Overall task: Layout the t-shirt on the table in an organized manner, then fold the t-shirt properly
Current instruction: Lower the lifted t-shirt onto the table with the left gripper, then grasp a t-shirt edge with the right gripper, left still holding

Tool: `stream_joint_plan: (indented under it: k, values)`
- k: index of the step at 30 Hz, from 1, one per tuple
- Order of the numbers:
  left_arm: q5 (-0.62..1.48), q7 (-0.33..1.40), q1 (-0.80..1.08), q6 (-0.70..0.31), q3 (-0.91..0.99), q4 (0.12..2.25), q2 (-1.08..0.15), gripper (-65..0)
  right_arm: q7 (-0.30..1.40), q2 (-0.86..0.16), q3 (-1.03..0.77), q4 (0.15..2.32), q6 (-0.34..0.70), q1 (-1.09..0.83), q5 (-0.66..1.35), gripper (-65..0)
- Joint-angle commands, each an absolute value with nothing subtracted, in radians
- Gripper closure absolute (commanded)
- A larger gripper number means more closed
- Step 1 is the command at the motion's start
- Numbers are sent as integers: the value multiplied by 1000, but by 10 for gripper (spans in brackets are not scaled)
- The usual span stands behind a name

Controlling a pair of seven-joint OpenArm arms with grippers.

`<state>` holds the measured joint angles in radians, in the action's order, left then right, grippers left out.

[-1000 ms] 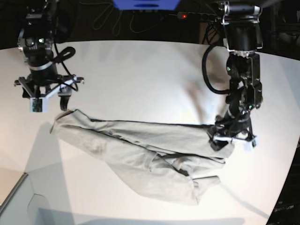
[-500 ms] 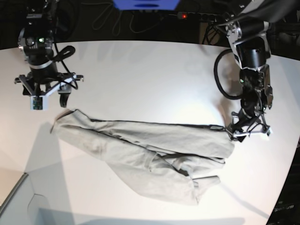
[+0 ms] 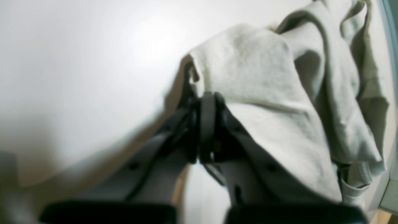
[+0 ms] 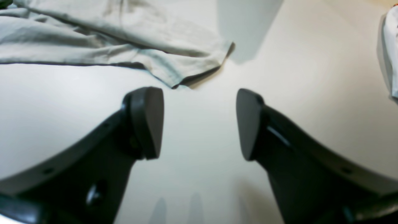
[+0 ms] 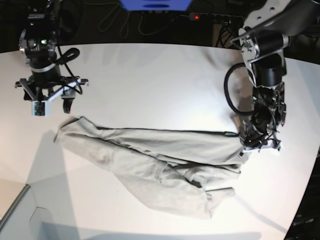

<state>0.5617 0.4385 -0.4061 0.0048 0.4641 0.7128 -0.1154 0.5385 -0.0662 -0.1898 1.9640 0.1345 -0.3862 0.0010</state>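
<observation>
- the table (image 5: 150, 75) is huge and white, everything sits on it
- the t-shirt (image 5: 150, 160) lies crumpled in a long strip across the table's near half
- left gripper (image 5: 248, 146) is pinched tight on the t-shirt's corner
- right gripper (image 5: 65, 106) hangs just above the t-shirt's other end, jaws apart, holding nothing

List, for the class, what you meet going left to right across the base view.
right gripper → t-shirt → left gripper, shut at the shirt's right end
</observation>
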Motion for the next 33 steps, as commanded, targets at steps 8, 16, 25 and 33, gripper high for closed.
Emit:
stream_joint_plan:
  k: [8,16,25,33]
  values:
    - [717,515,-205,2,467,1222,-125,0,512,-94,-153,1836,150,-305,1,-376]
    - [860,539,77,4,469,1484,-156,0,513,-134,36,1646,150,-211,1,-377]
    - [862,545,160,-1,565,1489,-147,0,504,-134,45,1339,147,-28,-1,-375]
    - [862,547,171,-1,584,1491,-150,0,507,-142,47,1222,147,31,-1,-362]
